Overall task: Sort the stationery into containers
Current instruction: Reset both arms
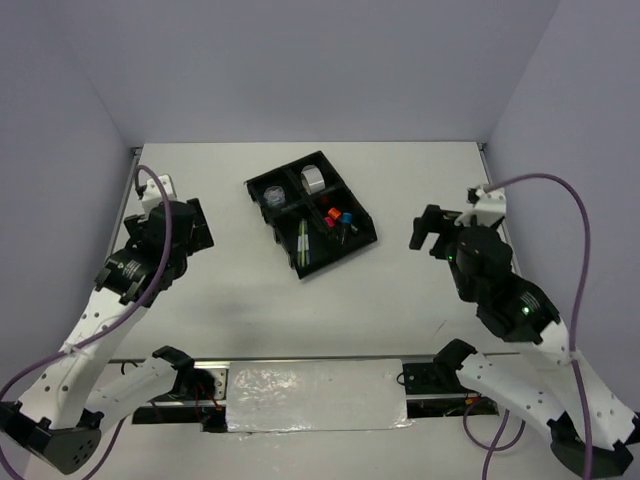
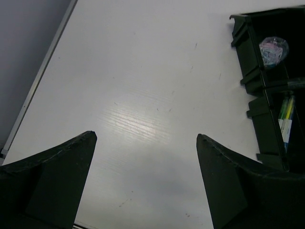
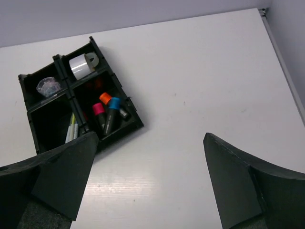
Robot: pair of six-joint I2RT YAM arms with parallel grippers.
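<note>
- the left end effector [image 2: 145,135] hangs over bare tabletop [image 1: 220,300] with its fingers spread wide and nothing between them.
- the right end effector [image 3: 150,136] is likewise fully open and empty, on the other side of the black tray [image 1: 340,256].
- both stand well apart from the tray, one on each flank. both are still moving, in a stance that leaves the overhead camera a free view of the compartments.
- the tray sits at an angle in the middle of the tabletop, with its four compartments sorted by kind.
- a pale silvery tape roll [image 3: 82,65] lies with a second, smaller roll in the far right compartment.
- a glittery, see-through pack of small pinkish things has the far left compartment. i cannot make out a third roll.
- the short black markers share the near right compartment in a loose heap, with the orange cap [image 3: 105,98], blue cap [image 3: 114,102] and pink cap [image 3: 97,109] showing clearly.
- the thin greenish pens [image 2: 286,112] lie lengthwise in the near left compartment, which i take to be the one long enough for them.
- i see no stationery loose on the tabletop, so i judge the sorting finished or very nearly so.
</note>
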